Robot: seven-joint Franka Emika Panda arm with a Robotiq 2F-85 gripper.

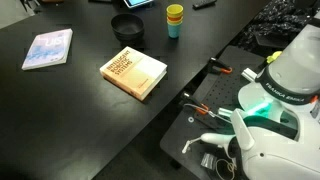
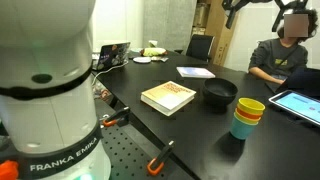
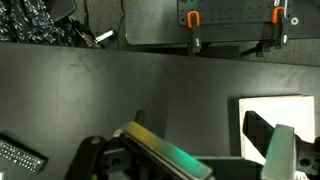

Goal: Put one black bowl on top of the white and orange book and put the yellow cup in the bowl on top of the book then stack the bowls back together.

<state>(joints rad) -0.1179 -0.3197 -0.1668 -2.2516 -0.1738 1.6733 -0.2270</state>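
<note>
Exterior view: bowls [image 1: 127, 25] sitting stacked beyond book [image 1: 134, 72], away from arm base [image 1: 285, 75]; yellow cup [image 1: 175, 12] topping cup stack [image 1: 174, 26] beside | exterior view: bowls [image 2: 220, 95] resting near book [image 2: 168, 97], apart | wrist view: claw [image 3: 175, 145] hanging apparently spread, gripping nothing; bowls partly showing.

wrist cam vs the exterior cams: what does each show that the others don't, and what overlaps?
Wrist view: a ribbed dark object at bottom left, which also shows at the top of the first exterior view. Exterior views only: the yellow cup topping a cup stack, a pale booklet and a seated person. Shared: the black table, the book, black bowls and orange clamps. The pale rectangle in the wrist view is the book.
</note>
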